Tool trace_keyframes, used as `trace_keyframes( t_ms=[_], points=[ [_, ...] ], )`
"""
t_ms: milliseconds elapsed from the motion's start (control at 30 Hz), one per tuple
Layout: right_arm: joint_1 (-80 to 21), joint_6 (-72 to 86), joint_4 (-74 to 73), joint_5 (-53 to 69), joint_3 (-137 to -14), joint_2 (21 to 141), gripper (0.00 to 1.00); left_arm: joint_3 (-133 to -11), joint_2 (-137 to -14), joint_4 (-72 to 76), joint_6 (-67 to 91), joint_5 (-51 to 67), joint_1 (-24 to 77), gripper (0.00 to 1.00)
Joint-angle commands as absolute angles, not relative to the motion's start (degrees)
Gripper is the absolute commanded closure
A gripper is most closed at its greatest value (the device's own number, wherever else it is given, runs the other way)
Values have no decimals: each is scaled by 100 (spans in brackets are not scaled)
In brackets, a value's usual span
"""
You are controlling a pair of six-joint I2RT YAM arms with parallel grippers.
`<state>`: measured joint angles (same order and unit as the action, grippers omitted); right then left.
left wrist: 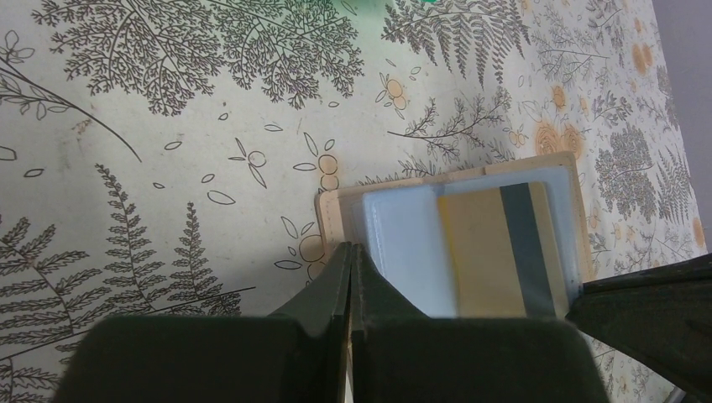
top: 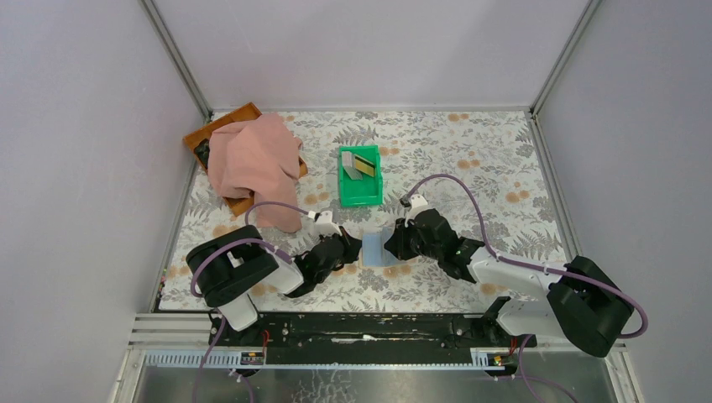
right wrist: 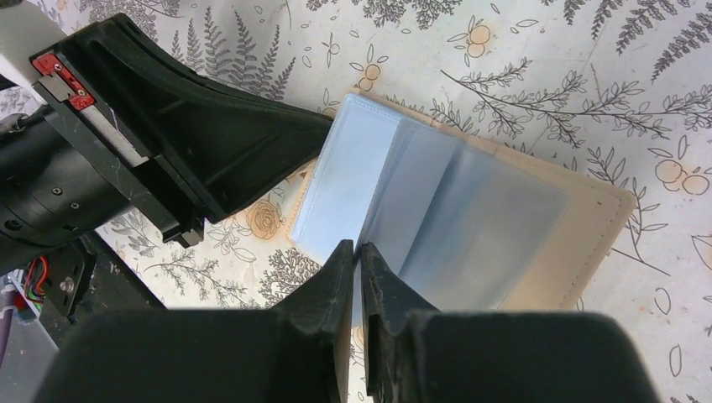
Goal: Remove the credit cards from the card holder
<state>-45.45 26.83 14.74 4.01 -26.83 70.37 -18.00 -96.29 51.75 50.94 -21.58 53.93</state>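
The card holder [top: 374,250] lies open on the patterned table between my two grippers. In the left wrist view its tan cover [left wrist: 336,210] and pale blue sleeves show, with a yellow card with a dark stripe [left wrist: 495,252] inside a sleeve. My left gripper [left wrist: 351,248] is shut on the holder's left edge. My right gripper [right wrist: 357,248] is shut on a pale blue sleeve page [right wrist: 403,193] and lifts it slightly. In the top view the left gripper [top: 348,252] and the right gripper [top: 393,243] flank the holder. A grey card [top: 350,168] and a yellow card [top: 366,163] lie in the green bin.
The green plastic bin [top: 359,198] stands behind the holder. A pink cloth [top: 252,164] drapes over a brown tray [top: 220,128] at the back left. Grey walls close in the table on three sides.
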Motion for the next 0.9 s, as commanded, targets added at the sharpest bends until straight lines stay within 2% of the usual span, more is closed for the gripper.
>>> trace_keyframes(
  t_ms=[0,233,667,867],
  points=[
    [-4670,2767,1658,582,-2861,7232,87,-1742,-9788,4887,5097,-1939,5437,100],
    [-4690,2715,1550,348,-2866,7268,88,-1604,-9546,4889,5098,-2069,5432,100],
    [-4689,2736,1584,241,-2764,7294,88,-1612,-7874,4154,4753,-2147,5494,100],
    [-4693,2845,1234,-284,-2738,7179,91,-1953,-8158,4080,4604,-1989,5552,100]
  ],
)
